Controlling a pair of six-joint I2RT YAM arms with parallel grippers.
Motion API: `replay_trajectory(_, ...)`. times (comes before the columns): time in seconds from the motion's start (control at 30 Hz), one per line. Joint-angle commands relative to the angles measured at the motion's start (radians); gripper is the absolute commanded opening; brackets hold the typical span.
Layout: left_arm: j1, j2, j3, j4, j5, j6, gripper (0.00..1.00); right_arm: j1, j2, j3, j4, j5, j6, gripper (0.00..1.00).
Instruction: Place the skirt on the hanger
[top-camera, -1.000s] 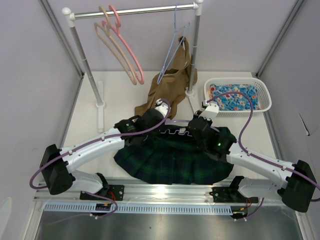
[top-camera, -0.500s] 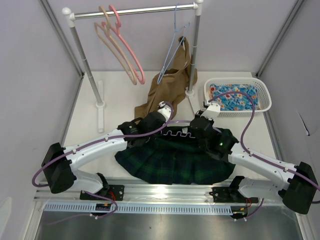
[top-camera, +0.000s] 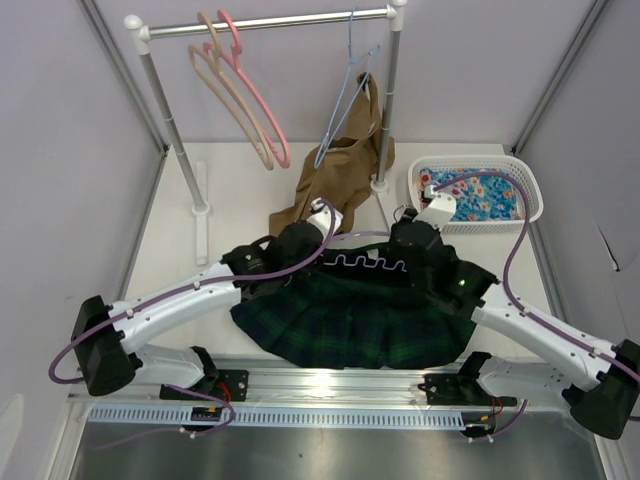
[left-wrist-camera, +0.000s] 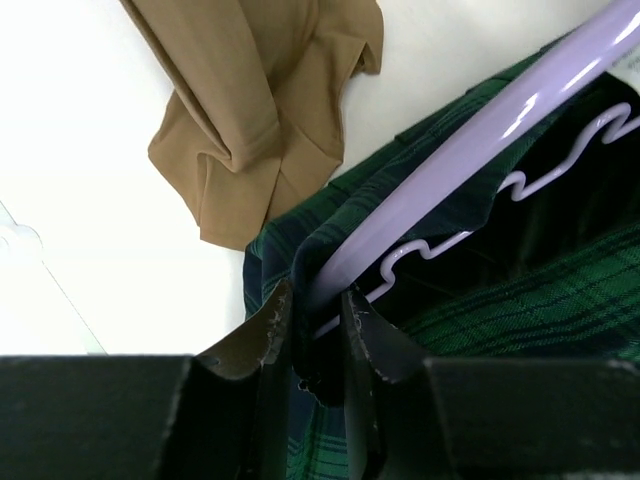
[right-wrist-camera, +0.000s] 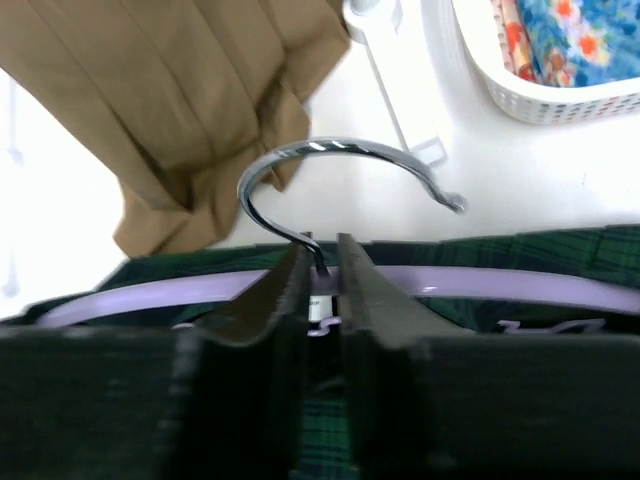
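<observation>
Change since a second ago, top view: the right arm has swung outward, its wrist now nearer the white plastic lattice basket (top-camera: 530, 200) and its elbow closer to the right wall; the left arm's shoulder has turned toward the left wall, and more of the scalloped bar shows between the two wrists. The right edge of the skirt has spread further to the right. Item: large dark green and navy plaid pleated fabric skirt (top-camera: 350, 320), lying on the pale table (top-camera: 180, 250) in front of both bases, its dark waistband toward the rack. Item: pale lavender plastic hanger (top-camera: 368, 262) with wavy bar and chrome hook (right-wrist-camera: 330, 165), lying at the waistband, its arms partly inside the fabric. Left arm: stretched low and diagonally from the near left, left gripper (left-wrist-camera: 312, 305) with fingers pressed together on the hanger's left end and a fold of skirt cloth. Right arm: reaching in from the near right, right gripper (right-wrist-camera: 322, 262) loosely around the hanger's neck just below the hook. Also present: tan-brown garment (top-camera: 335, 175) draped beside the rack post, thin blue wire hanger (top-camera: 345, 100), pink hanger (top-camera: 255, 95) and tan hanger (top-camera: 225, 95) on the rail, blue floral cloth (top-camera: 470, 195) in the basket.
</observation>
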Motion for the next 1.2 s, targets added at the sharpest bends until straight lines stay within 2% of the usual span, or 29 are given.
replay_trajectory(0.0,0.004,-0.058,0.029,0.025,-0.045,-0.004,0.00,-0.035,-0.060,0.094,-0.046,0.031,-0.001,0.29)
replay_trajectory(0.23,0.008,-0.098,0.006,0.022,-0.044,0.002,0.00,-0.100,-0.110,0.132,-0.166,0.029,0.001,0.50)
replay_trajectory(0.4,0.014,-0.118,-0.009,0.023,-0.043,-0.001,0.00,-0.192,-0.129,0.158,-0.331,0.017,0.021,0.47)
replay_trajectory(0.47,0.017,-0.124,-0.009,0.017,-0.038,-0.004,0.00,-0.273,-0.155,0.123,-0.341,-0.070,0.011,0.45)
replay_trajectory(0.53,0.017,-0.130,-0.017,0.022,-0.034,-0.003,0.00,-0.334,-0.172,0.067,-0.330,-0.191,0.005,0.39)
replay_trajectory(0.7,0.017,-0.154,-0.038,0.042,-0.035,-0.003,0.00,-0.471,-0.155,-0.013,-0.307,-0.363,-0.035,0.39)
replay_trajectory(0.9,0.016,-0.171,-0.069,0.086,-0.035,0.000,0.00,-0.494,-0.103,-0.032,-0.252,-0.488,-0.068,0.44)
replay_trajectory(1.17,0.016,-0.197,-0.090,0.108,-0.035,0.011,0.00,-0.494,-0.016,-0.015,-0.233,-0.503,-0.075,0.45)
